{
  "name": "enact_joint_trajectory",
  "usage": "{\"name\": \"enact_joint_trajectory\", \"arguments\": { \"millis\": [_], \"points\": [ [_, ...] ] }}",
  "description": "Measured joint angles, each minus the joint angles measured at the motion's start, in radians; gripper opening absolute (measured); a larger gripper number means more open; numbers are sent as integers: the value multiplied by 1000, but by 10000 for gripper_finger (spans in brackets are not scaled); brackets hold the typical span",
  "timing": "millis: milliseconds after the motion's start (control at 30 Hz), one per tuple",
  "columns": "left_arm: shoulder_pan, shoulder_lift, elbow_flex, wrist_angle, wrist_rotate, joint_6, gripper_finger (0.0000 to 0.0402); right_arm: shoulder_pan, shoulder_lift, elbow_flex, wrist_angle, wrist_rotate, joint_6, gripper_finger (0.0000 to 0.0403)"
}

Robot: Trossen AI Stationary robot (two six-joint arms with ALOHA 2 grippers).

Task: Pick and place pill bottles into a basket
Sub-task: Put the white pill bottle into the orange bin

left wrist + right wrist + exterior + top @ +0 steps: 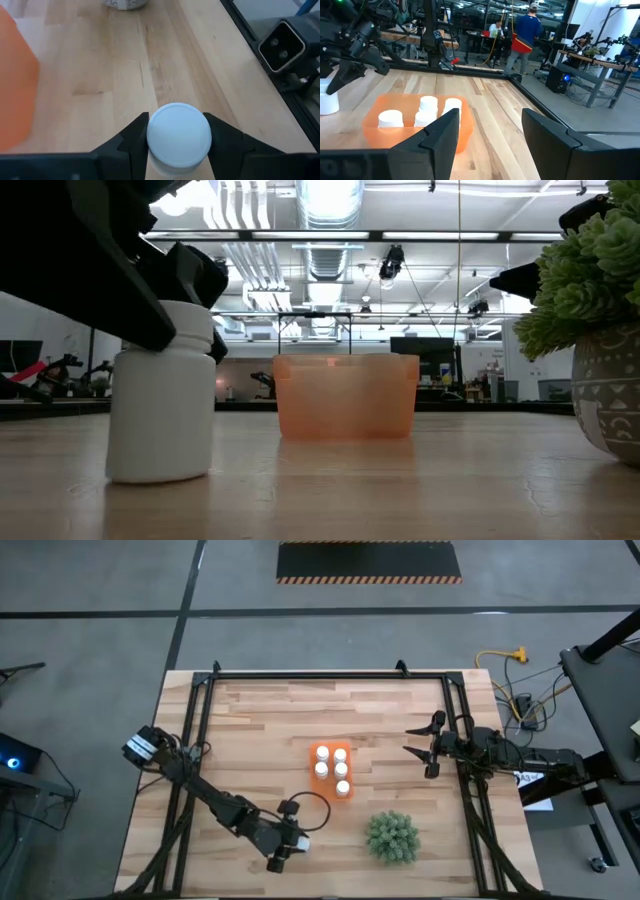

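The wooden surface carried an orange basket (five bottles inside); near it, the left claw pinched a standing pill bottle, while the right claw waited spread.

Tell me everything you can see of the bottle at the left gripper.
The pill bottle is a small white plastic-looking cylinder with a round white cap, standing upright on the wooden table, outside the orange basket. The left gripper has a dark finger on each side of its cap, right against it.

Bright overhead light, blurred foreground
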Motion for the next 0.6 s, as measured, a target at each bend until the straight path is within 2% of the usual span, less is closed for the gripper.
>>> {"name": "enact_joint_trajectory", "arguments": {
  "millis": [267,600],
  "points": [
    [35,-70,18,-5,-8,101,146,0,0,0,0,0,-2,206],
    [90,-212,19,-114,-105,160,148,0,0,0,0,0,-2,206]
  ]
}}
